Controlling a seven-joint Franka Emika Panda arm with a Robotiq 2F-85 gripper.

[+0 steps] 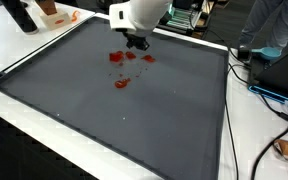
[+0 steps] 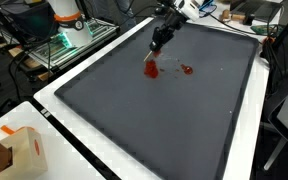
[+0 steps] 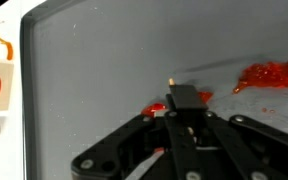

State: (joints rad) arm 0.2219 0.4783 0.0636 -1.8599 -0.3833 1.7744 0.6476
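Observation:
Several red smears lie on a large dark grey mat [image 1: 74, 110] [image 2: 184, 130] [image 3: 94, 60]. In both exterior views my gripper [image 1: 136, 44] [image 2: 156, 46] hangs low over the mat's far part, right by the smears [image 1: 121, 83] [image 2: 151, 69]. In the wrist view the black fingers nearly meet at the gripper [image 3: 182, 100]. A tiny tan tip [image 3: 171, 78] shows just beyond them; it is held between them. One red smear [image 3: 156, 107] lies just beside the fingers, and a bigger red smear [image 3: 269, 73] sits off to the right.
The mat lies on a white table [image 1: 4, 50]. A cardboard box [image 2: 19, 150] stands at a near corner. Cables [image 1: 259, 92] and a person in blue [image 1: 276, 30] are beside one edge. Orange items [image 1: 56, 15] and equipment [image 2: 69, 25] sit beyond the mat.

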